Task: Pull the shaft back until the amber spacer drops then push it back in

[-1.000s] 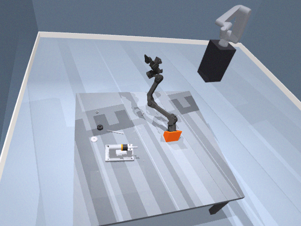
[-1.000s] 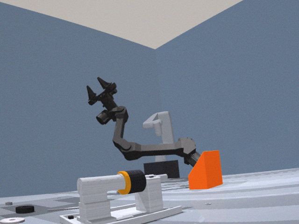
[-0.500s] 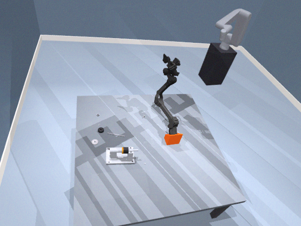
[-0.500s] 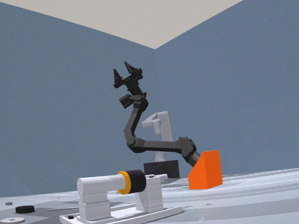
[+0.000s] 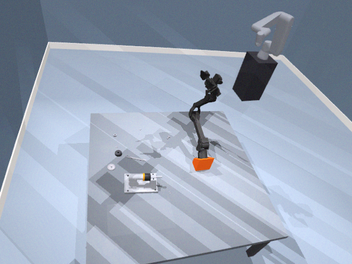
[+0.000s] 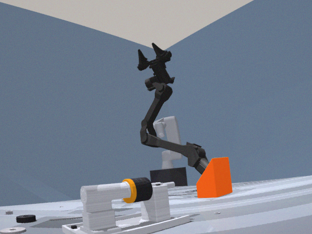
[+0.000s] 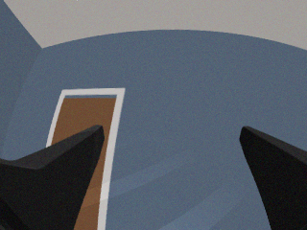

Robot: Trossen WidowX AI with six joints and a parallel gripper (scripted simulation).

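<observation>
A white fixture stands on a rectangular base (image 5: 140,192) (image 6: 176,221). Its larger white housing with a thick cylinder (image 5: 135,176) (image 6: 103,192) is at the left, a smaller upright block (image 6: 161,201) at the right. The amber spacer (image 5: 144,176) (image 6: 134,192) sits around the line between them, at the cylinder's end. Black spacers (image 5: 147,176) (image 6: 144,190) fill the stretch from it to the right block; their number is unclear. The thin shaft end (image 5: 159,176) (image 6: 171,184) sticks out to the right. My gripper (image 5: 210,74) (image 6: 145,47) (image 7: 175,133) is open and empty, high above the table and pointing upward, far from the fixture.
An orange wedge block (image 5: 203,164) (image 6: 221,176) stands at the arm's base. A loose black ring (image 5: 115,154) (image 6: 26,219), a white disc (image 5: 109,168) (image 6: 7,231) and a thin rod (image 5: 136,158) lie behind the fixture. A grey arm (image 5: 284,34) stands beyond the table.
</observation>
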